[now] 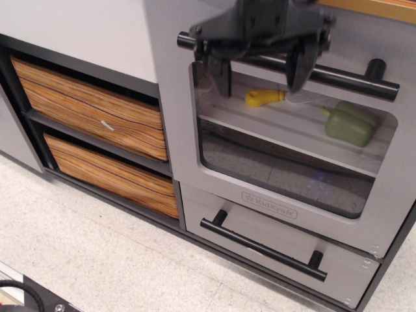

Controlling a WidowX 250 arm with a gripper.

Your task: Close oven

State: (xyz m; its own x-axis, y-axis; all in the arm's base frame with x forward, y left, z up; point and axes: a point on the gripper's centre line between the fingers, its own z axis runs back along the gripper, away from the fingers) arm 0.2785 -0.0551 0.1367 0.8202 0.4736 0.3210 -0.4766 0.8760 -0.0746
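Observation:
The oven door (pixel 172 130) is brushed silver-grey with a clear window (pixel 286 153), a long black bar handle (pixel 354 79) and a KidKraft logo (pixel 269 205). It stands upright, flush with the cabinet front. My gripper (pixel 257 68) is open and empty. Its two black fingers (pixel 220 75) hang in front of the handle's left half and the top of the window. Through the window I see a yellow toy (pixel 263 97) and a green toy (pixel 350 123) on the oven shelf.
A shorter grey drawer (pixel 338 276) with a black bar handle (pixel 260 248) sits below the oven door. Two orange wood-grain drawers (pixel 91 110) (pixel 110 175) stand to the left. A light speckled floor (pixel 84 260) lies in front.

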